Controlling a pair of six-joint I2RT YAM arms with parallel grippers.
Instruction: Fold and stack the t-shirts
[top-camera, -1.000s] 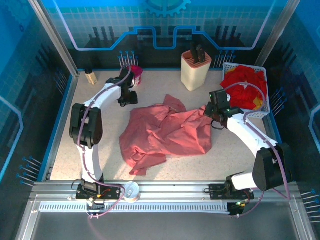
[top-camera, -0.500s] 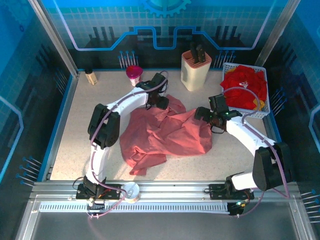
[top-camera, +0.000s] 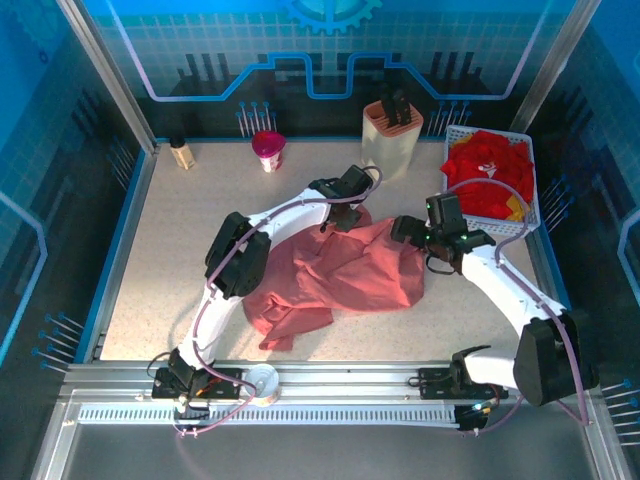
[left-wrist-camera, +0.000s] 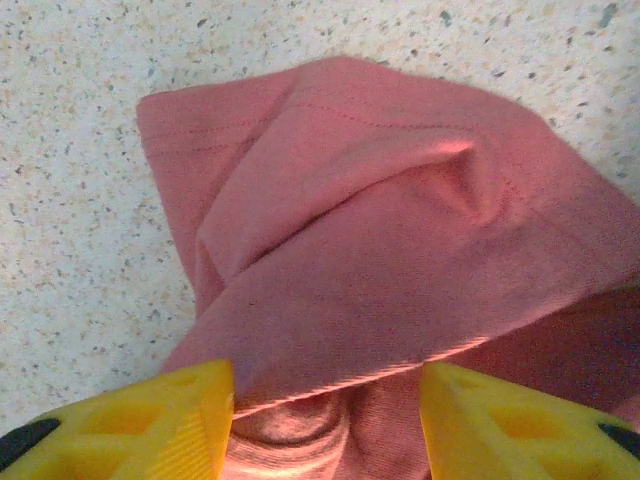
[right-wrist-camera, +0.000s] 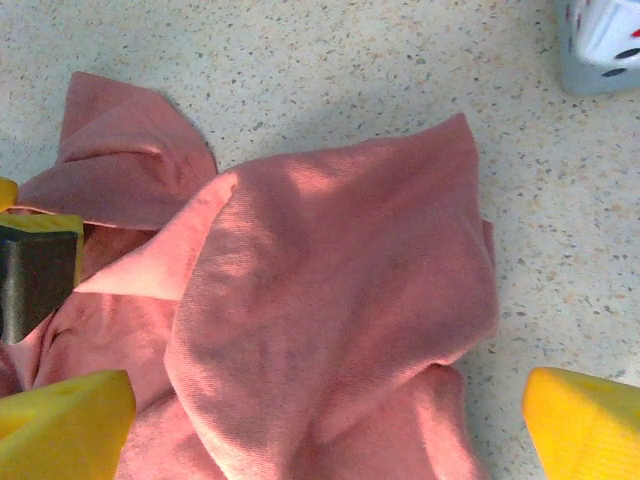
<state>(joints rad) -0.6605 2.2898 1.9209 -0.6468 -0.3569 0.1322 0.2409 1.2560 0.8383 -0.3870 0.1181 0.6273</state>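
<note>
Left gripper (left-wrist-camera: 325, 385) and right gripper (right-wrist-camera: 328, 390) (wider) hang parted over pink t-shirt (top-camera: 350, 270), gripping nothing.

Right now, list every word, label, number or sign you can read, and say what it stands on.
No text can be read.
White print on the red tee in the basket: too small to read.
The bottle and cup: labels, if any, too small.
The gear sign: a picture, no words.
</note>
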